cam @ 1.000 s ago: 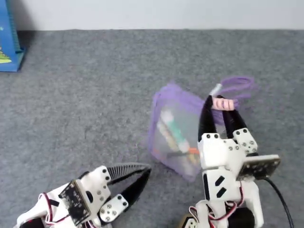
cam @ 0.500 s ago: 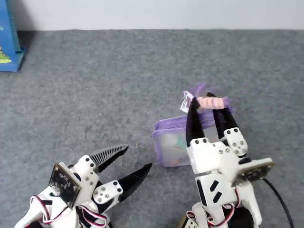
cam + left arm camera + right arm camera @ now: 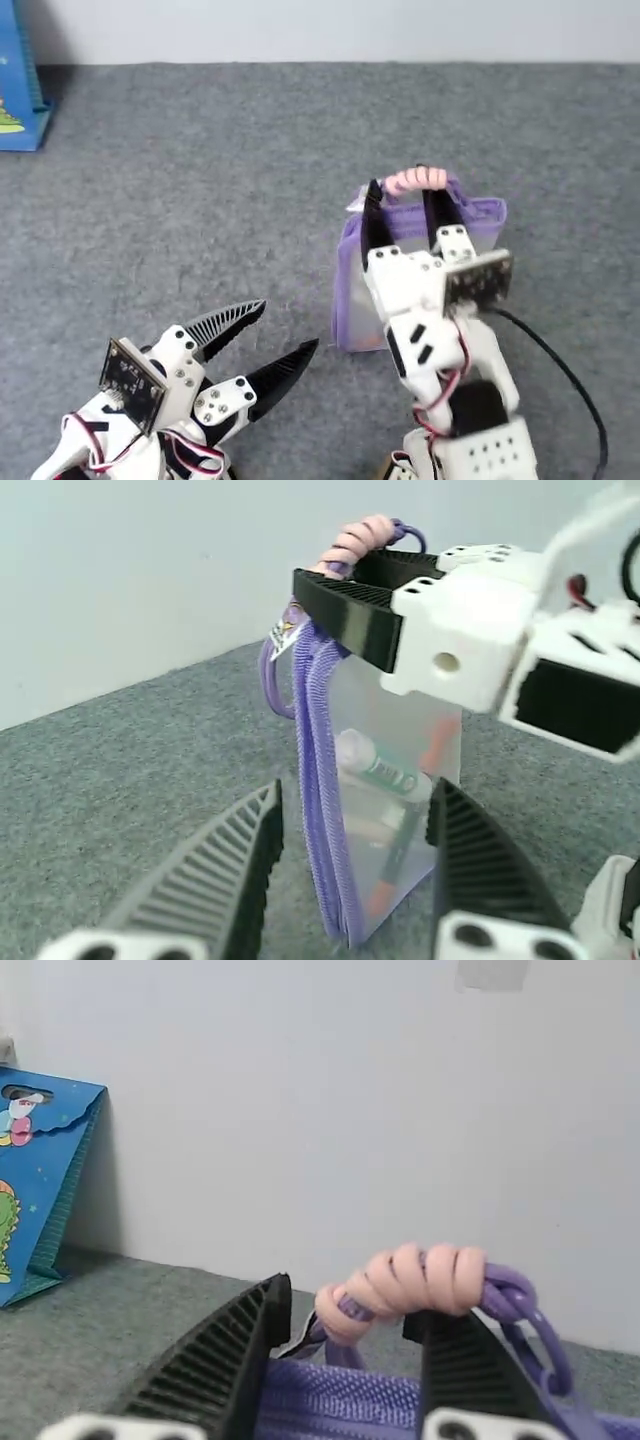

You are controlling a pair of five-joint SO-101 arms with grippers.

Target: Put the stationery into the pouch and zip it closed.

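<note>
Grey carpet | pouch now upright | right tool spread at its handle | left tool spread

the right end effector lifted the pouch from flat to upright while the left end effector opened.

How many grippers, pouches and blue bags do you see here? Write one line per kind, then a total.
grippers: 2 (left gripper, right gripper)
pouch: 1
blue bag: 1
total: 4
</note>
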